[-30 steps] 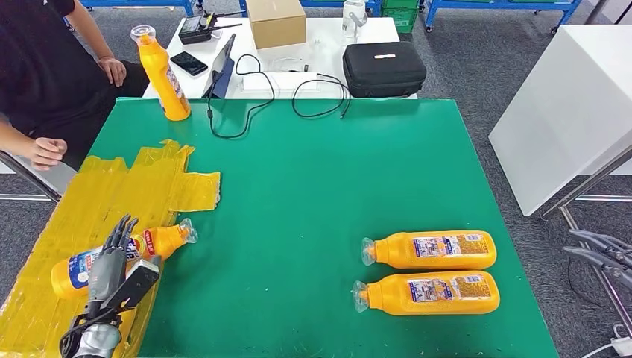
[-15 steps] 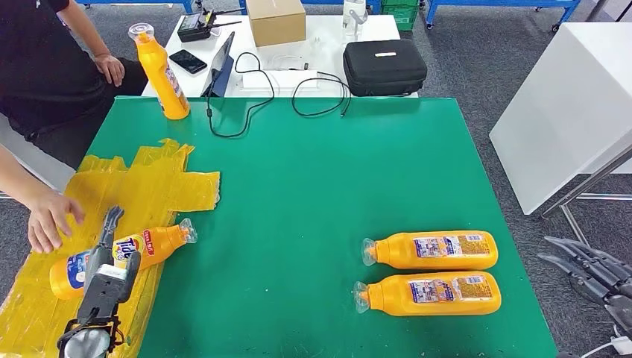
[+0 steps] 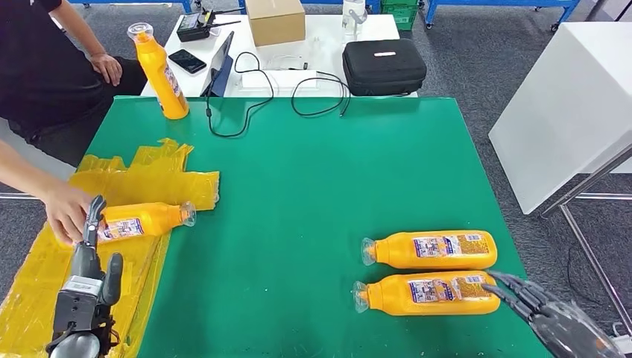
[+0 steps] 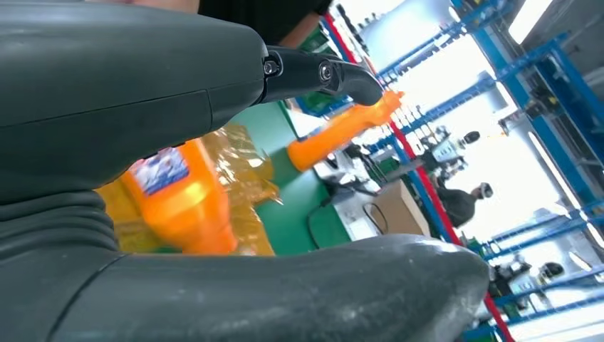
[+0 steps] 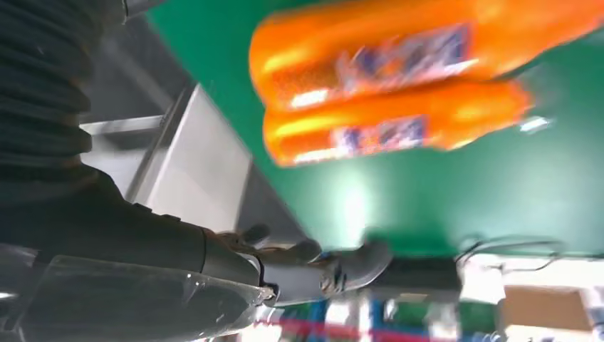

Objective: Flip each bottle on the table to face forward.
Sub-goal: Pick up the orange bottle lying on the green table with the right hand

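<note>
Two robot hands enter at the near edge, both partly cut off. The left robot hand (image 3: 89,276) holds nothing, fingers extended toward the left bottle (image 3: 141,220); the right robot hand (image 3: 548,317) has its fingers spread, empty, well above the base end of the near bottle (image 3: 428,292). That bottle lies on the green bench (image 3: 298,224) touching a second bottle (image 3: 432,250), both orange, labels up, caps pointing left. The left bottle lies on yellow plastic (image 3: 149,179), a person's hand (image 3: 65,212) on its base. Far left, an upright bottle (image 3: 160,72) stands at the bench corner.
</note>
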`<state>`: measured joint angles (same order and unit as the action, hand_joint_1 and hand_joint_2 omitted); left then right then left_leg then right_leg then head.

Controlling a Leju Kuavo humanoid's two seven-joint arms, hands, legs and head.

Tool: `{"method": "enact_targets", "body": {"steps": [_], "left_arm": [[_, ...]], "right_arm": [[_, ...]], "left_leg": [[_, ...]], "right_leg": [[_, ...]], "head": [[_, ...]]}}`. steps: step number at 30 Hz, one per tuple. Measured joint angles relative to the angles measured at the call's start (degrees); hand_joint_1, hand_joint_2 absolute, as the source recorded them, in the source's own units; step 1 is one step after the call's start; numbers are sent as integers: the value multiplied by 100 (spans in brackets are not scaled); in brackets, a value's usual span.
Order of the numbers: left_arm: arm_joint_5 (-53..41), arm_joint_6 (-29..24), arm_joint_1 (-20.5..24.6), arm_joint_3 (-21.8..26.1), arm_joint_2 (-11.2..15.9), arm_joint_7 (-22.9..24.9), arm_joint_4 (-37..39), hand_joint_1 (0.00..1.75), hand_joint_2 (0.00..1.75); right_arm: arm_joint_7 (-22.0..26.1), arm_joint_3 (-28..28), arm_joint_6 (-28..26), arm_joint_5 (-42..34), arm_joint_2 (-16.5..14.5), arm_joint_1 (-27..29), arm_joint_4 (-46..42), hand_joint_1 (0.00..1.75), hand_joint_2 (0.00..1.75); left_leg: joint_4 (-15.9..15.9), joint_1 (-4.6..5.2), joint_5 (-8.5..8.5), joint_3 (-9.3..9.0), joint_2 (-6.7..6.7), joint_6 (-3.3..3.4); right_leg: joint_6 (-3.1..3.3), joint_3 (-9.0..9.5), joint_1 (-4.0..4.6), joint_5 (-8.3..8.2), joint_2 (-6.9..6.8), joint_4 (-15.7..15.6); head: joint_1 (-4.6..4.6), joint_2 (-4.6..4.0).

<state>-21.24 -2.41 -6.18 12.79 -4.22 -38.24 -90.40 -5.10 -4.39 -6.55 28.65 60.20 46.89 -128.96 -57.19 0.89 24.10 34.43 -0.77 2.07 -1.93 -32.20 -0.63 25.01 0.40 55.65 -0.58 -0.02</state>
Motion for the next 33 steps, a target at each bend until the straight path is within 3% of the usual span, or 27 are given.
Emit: {"method": "enact_targets", "body": {"steps": [2,6,12,23,33], "left_arm": [[2,-2,-1,-76,-16,7,-57,0,0],[2,-18,-11,-143,-24,13,-142,0,0],[11,-23,-14,-167,-26,29,-202,0,0],[19,-22,-16,-182,-26,38,-214,0,0],[61,9,26,-241,-26,62,-214,0,0]], "right_arm": [[58,603,138,118,-175,-616,427,0,175],[5,1224,307,226,-278,-1085,851,0,175],[-7,1508,487,282,-375,-1537,1253,0,175],[11,1727,541,332,-418,-1746,1496,0,175],[328,1957,945,679,-930,-2555,2310,0,175]], "left_leg": [[-1,4,1,-4,10,1],[-1,5,1,5,-2,2],[-1,5,1,8,-10,2],[-1,6,1,9,-9,2],[-1,6,0,7,-10,2]], "right_leg": [[-1,4,-4,0,8,0],[-2,2,-4,1,2,0],[-2,2,-4,2,-1,0],[-2,1,-5,2,0,0],[-2,3,-5,2,-1,1]], "head": [[1,0],[3,0],[2,0],[2,0],[2,0]]}}
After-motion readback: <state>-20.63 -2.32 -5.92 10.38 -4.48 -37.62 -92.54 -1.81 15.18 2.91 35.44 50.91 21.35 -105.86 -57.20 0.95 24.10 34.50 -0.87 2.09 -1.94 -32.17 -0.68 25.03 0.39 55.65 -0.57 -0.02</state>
